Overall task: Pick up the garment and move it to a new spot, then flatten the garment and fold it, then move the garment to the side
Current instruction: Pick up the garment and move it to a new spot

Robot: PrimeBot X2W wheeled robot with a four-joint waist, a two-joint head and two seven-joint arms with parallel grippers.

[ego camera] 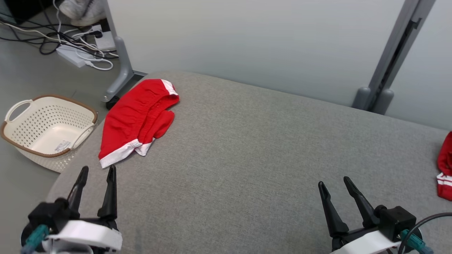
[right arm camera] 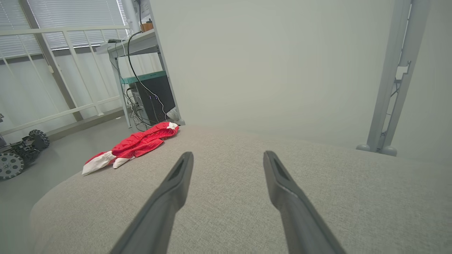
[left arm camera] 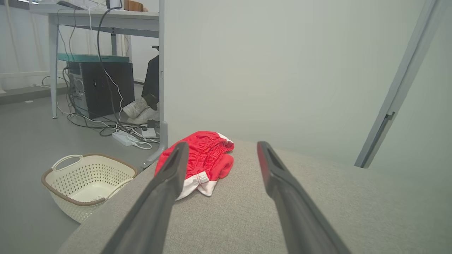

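The garment [ego camera: 139, 120] is a pair of red shorts with white hems, lying folded near the far left edge of the grey cushioned surface [ego camera: 247, 148]. It also appears in the left wrist view as the garment [left arm camera: 204, 160] and in the right wrist view as the garment [right arm camera: 137, 143]. My left gripper [ego camera: 98, 169] stands open just below the shorts' near hem, nothing between its fingers. It reads as the left gripper [left arm camera: 220, 148] in its own view. My right gripper [ego camera: 333, 182] is open at the lower right, far from the shorts, seen as the right gripper [right arm camera: 227, 157].
A cream perforated basket [ego camera: 47, 128] sits on the floor left of the surface. Another red and white cloth [ego camera: 445, 169] lies at the right edge. A pale partition [ego camera: 268, 42] stands behind, with cables and a power strip [ego camera: 77, 53] on the floor.
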